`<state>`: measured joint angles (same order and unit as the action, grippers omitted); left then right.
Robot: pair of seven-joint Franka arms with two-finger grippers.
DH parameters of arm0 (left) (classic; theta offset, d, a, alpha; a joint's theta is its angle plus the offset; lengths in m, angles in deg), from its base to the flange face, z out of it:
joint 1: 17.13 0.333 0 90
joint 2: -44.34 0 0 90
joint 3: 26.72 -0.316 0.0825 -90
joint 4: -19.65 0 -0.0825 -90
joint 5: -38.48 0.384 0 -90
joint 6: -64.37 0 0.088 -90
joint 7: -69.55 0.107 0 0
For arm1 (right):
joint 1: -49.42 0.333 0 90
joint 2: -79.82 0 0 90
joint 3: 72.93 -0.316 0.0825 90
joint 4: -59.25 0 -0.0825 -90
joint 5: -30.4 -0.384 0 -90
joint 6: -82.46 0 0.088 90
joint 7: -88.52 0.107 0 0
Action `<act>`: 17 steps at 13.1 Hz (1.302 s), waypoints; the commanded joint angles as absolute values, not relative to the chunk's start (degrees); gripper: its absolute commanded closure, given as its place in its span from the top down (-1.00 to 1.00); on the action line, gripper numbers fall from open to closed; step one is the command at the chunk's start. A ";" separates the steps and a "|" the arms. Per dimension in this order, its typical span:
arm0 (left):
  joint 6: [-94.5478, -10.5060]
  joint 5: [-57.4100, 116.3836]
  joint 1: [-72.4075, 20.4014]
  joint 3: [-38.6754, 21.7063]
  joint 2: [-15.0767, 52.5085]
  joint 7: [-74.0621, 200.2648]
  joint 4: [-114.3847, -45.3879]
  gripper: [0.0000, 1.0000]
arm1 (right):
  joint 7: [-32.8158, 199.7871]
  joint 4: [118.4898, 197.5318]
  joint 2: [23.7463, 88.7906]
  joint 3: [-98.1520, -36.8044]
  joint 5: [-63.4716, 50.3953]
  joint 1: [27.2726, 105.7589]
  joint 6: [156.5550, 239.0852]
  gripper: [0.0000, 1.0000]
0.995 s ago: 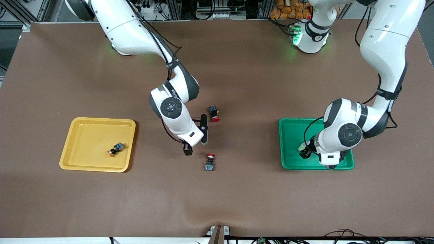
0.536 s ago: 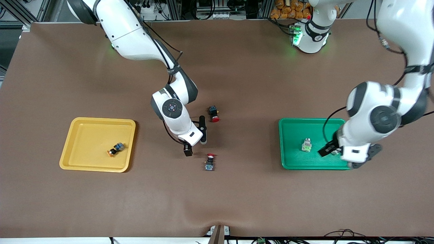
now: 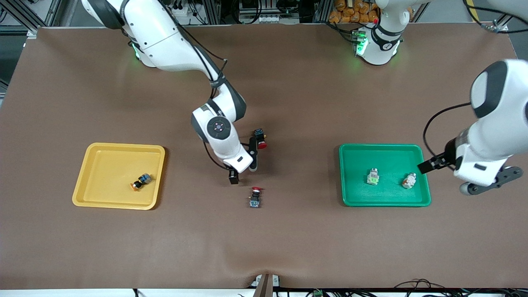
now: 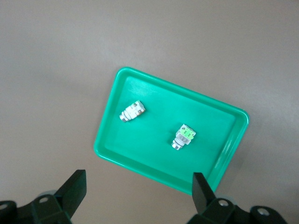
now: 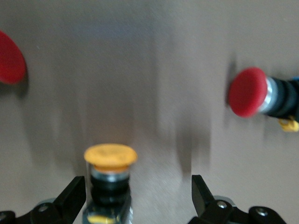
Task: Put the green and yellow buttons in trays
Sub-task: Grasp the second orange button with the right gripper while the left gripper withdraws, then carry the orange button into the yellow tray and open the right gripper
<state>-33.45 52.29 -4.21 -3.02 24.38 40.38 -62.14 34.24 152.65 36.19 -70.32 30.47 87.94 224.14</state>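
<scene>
I count two red-capped switches on the brown desk, both lying on their sides near its middle. One red-capped switch — black and blue body, with a small yellow bit showing at its tail — lies farther from the front camera. The other red-capped switch lies nearer that camera, cap pointing away from it. The two are well apart. Along the desk's edge nearest the camera I see a small metal bracket.

No legible text or labels anywhere
</scene>
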 commanded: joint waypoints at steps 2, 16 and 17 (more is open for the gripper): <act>-32.22 51.49 -3.15 -2.20 28.77 46.43 -62.00 1.00 | 37.27 153.99 36.49 -69.76 30.84 89.06 224.49 1.00; -26.24 41.03 -22.02 -23.79 47.22 56.01 -69.81 1.00 | 40.62 157.69 48.51 -69.24 31.01 86.61 210.19 -1.00; -25.46 40.94 -24.57 -26.52 48.46 57.84 -70.08 1.00 | 40.62 157.60 50.62 -69.24 31.01 85.12 207.47 -1.00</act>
<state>-26.08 42.38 -20.66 -21.73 44.15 54.70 -66.65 39.91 155.13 44.76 -68.72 30.47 87.87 211.49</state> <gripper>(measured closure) 0.000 0.678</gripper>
